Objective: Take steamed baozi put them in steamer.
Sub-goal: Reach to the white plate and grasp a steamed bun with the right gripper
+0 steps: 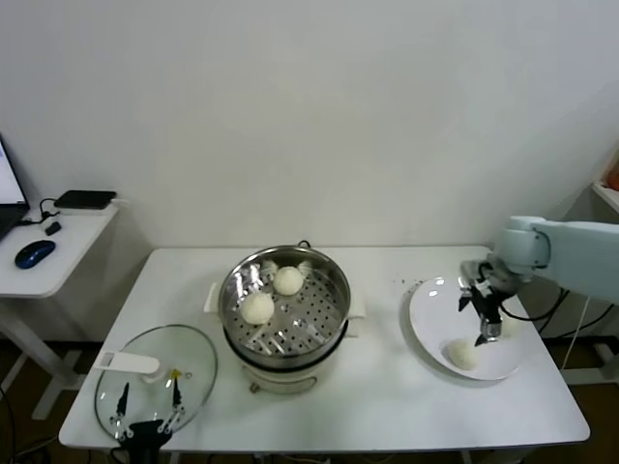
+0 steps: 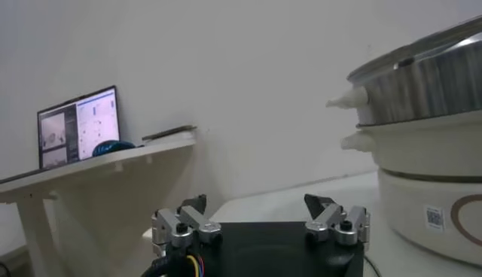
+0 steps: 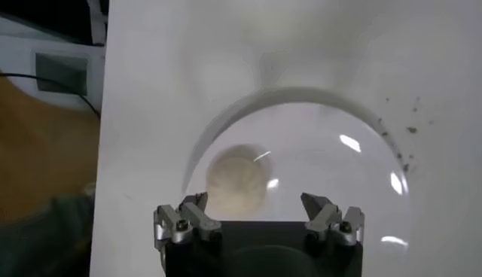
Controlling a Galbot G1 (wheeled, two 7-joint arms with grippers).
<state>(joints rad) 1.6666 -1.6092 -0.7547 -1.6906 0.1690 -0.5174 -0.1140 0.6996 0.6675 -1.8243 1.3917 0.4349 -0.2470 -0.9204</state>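
Right claw [image 3: 254, 203], fingers apart, hovers over a baozi [image 3: 236, 177] on the plate [image 3: 361, 196].

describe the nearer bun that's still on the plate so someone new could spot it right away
Find the white plate at the table's right end, beside the steamer. The steamed baozi lies at its near edge, just below the open right pincer. Another bun lies to its right, partly hidden by the pincer.

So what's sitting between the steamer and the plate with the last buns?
Only bare white table, per the head view. The steamer and plate stand apart; the right gripper hangs over the baozi.
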